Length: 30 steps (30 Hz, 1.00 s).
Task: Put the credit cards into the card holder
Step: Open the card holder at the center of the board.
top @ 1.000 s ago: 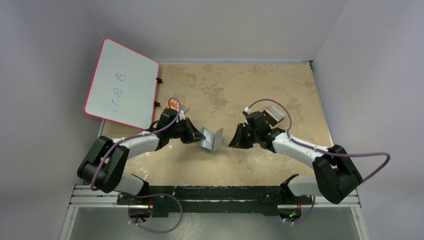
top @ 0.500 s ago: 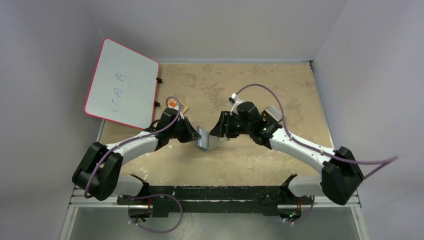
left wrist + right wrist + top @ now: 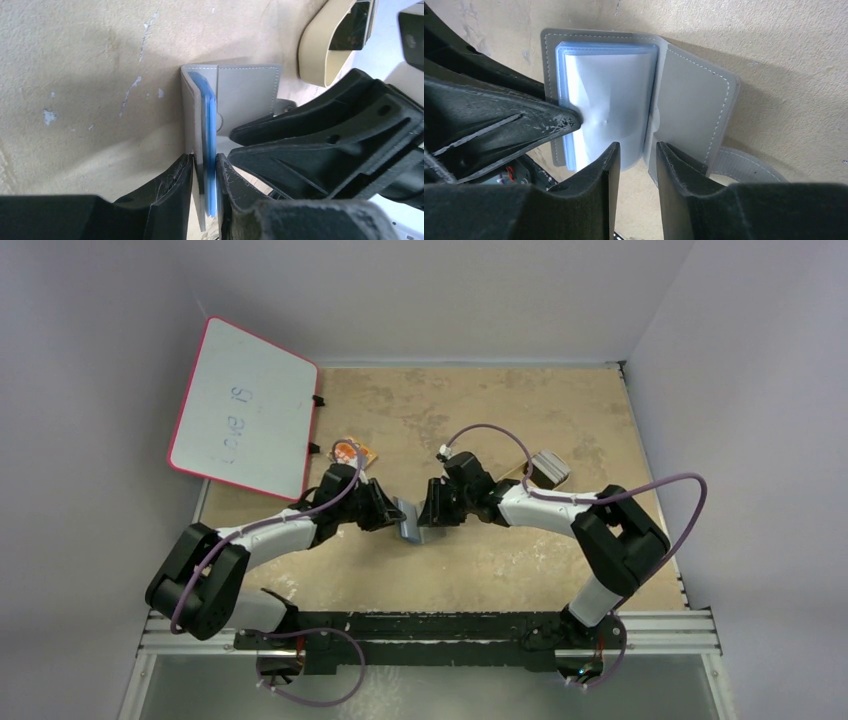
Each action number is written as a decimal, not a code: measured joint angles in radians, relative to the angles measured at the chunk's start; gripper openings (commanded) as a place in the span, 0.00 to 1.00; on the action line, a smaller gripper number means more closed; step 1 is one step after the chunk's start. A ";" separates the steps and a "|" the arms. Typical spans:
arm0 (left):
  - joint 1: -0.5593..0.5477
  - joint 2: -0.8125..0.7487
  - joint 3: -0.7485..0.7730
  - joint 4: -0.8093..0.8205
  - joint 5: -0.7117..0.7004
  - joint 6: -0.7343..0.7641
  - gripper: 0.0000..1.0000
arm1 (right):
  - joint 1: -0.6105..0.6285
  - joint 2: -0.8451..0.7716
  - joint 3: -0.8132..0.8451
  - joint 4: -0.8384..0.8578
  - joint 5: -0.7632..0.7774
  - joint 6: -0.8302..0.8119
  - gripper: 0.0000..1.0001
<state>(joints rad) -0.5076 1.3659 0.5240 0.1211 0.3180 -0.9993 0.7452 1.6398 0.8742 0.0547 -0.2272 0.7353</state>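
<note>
Two grippers of mine meet at the card holder (image 3: 408, 521) near the middle of the table (image 3: 500, 410). It is spread open like a book, with grey stitched covers outside and light blue see-through sleeves inside. My left gripper (image 3: 204, 167) is pinched tight on one cover together with the blue sleeves. My right gripper (image 3: 638, 150) has its fingers a narrow gap apart at the sleeves' edge, beside the other cover. I cannot tell whether it grips.
</note>
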 measured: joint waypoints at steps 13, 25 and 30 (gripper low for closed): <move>0.000 0.030 -0.001 0.076 0.038 -0.008 0.20 | 0.000 0.010 -0.014 0.012 0.002 -0.003 0.26; 0.000 0.034 -0.017 0.125 0.053 -0.014 0.00 | -0.009 0.010 -0.031 0.022 0.002 -0.003 0.24; 0.000 0.037 -0.023 0.141 0.069 -0.021 0.17 | -0.016 0.010 -0.039 0.032 0.002 -0.003 0.24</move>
<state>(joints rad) -0.5076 1.4025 0.5007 0.2619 0.3870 -1.0203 0.7296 1.6493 0.8356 0.0872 -0.2253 0.7319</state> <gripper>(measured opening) 0.087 0.239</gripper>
